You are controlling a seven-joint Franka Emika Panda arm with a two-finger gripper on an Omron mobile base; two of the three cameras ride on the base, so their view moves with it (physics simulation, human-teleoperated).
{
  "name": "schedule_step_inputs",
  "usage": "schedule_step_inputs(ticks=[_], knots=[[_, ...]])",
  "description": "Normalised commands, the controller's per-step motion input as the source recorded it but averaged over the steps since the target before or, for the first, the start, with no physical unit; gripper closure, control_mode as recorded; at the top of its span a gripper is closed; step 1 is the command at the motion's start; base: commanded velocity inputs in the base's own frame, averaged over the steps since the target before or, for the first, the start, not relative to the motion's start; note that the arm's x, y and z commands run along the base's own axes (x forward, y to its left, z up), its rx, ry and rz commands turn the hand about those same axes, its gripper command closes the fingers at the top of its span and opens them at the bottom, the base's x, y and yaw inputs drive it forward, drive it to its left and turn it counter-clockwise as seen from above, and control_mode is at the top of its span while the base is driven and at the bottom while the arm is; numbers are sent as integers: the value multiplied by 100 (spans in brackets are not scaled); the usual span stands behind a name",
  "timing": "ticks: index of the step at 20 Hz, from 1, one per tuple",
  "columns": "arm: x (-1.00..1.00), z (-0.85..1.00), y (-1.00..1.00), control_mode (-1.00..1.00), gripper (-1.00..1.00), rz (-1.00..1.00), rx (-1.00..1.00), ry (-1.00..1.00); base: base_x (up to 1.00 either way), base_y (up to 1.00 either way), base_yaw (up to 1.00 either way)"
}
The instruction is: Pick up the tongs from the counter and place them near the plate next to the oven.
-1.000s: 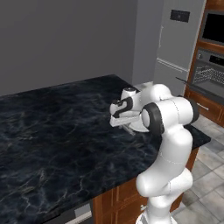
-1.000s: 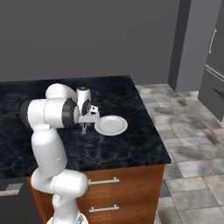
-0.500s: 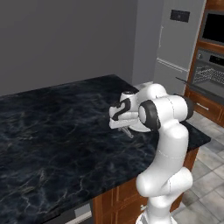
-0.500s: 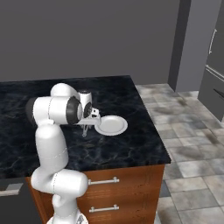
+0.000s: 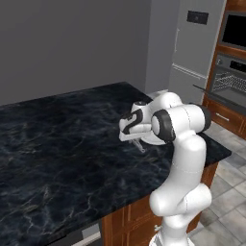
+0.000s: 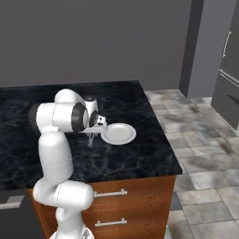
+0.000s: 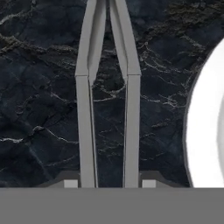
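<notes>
My gripper [image 6: 95, 130] is shut on the slim grey tongs [image 6: 91, 139], which hang down from it just above the black counter [image 6: 130, 158]. From the hand, the two tong arms [image 7: 85, 131] run up from between the fingertips of the gripper [image 7: 106, 181] over the veined counter [image 7: 39, 109]. The white plate [image 6: 119, 133] lies just right of the gripper, and its rim curves along the right edge of the hand view as the plate [image 7: 205, 131]. From the left, the gripper [image 5: 137, 139] holds the tongs [image 5: 140, 145] over the counter [image 5: 57, 144]. The oven [image 5: 230, 81] stands at the far right.
The counter's end edge [image 6: 163, 140] runs close past the plate, with tiled floor [image 6: 205, 140] beyond. A tall grey fridge [image 5: 192, 48] stands beside the oven. Wooden drawers [image 6: 121, 205] sit under the counter. Bare marble stretches to the left of the arm.
The gripper has shifted a little toward the plate and lower over the counter, still shut on the tongs. The plate has not moved.
</notes>
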Motion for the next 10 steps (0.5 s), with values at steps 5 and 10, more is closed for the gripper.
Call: schedule_step_inputs(ticks=[5, 10], knots=[[-1, 23, 4, -100, -100, 0, -1, -12, 0, 0, 0], [-4, 37, 4, -100, -100, 0, -5, -5, 0, 0, 0]])
